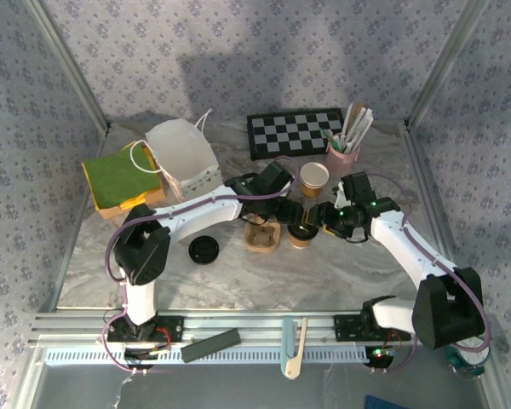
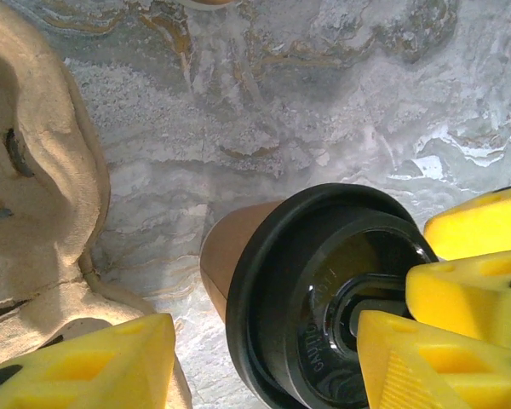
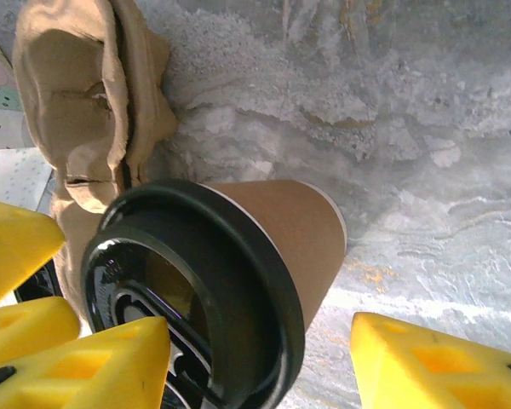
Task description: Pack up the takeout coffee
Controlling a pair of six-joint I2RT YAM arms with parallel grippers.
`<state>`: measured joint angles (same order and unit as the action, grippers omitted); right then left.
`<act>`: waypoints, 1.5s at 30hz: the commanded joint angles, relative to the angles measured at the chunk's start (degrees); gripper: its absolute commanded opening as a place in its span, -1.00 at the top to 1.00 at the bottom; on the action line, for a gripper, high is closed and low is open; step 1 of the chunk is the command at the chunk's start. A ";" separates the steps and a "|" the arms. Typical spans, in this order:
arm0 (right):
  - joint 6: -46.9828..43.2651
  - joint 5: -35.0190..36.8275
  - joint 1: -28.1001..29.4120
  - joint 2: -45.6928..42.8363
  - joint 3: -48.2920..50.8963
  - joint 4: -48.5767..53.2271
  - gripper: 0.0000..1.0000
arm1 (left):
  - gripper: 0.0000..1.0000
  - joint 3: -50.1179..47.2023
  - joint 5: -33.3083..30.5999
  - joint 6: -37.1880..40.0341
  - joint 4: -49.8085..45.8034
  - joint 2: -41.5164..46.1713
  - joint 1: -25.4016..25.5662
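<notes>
The lidded coffee cup [image 1: 301, 230] stands at centre beside the tray [image 1: 262, 239], not yet packed. The left gripper [image 2: 264, 341] and right gripper [image 3: 255, 328] straddle it, jaws half-wide.

Bright diffuse light, soft shadows, little glare.

My left end effector [image 2: 264, 341] and right end effector [image 3: 260, 332] are bright yellow. The takeout coffee [image 3: 298, 230] is tan, with a thin white rim under a glossy black lid. The cup tray [image 2: 34, 170] is dull brown. The tabletop [image 2: 324, 102] is grey-white marble veined with ochre. A checkerboard [image 1: 294, 132] shows black-and-white squares.
</notes>
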<state>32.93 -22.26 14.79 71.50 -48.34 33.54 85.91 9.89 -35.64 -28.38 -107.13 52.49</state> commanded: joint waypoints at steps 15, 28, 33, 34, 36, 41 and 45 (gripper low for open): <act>-1.19 0.15 0.26 3.88 -2.64 -2.13 -0.08 | -0.08 -1.96 0.14 0.48 -0.62 -2.64 -0.50; -1.64 0.03 0.31 6.92 -3.38 -1.44 0.06 | -0.07 -2.32 0.45 0.48 -2.18 -3.92 -0.37; -2.40 0.86 0.48 7.28 -0.73 -1.34 0.06 | -0.06 -2.32 0.44 0.48 -3.15 -4.66 -0.28; -2.54 1.18 0.46 7.37 -0.33 -1.02 0.06 | -0.06 -2.45 0.43 0.46 -3.29 -4.80 -0.28; -2.82 1.56 0.49 7.47 0.64 -0.54 0.07 | -0.05 -3.20 0.53 0.32 -3.44 -5.01 -0.26; -3.31 2.50 0.56 7.72 1.98 0.61 0.12 | -0.03 -5.03 0.60 0.15 -3.57 -5.28 -0.26; -3.68 2.44 0.68 7.06 1.11 2.23 0.12 | -0.02 -5.68 0.61 0.08 -3.52 -5.44 -0.12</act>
<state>30.70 -22.92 14.79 77.14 -49.50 28.64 83.64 11.66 -35.70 -25.26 -109.16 52.12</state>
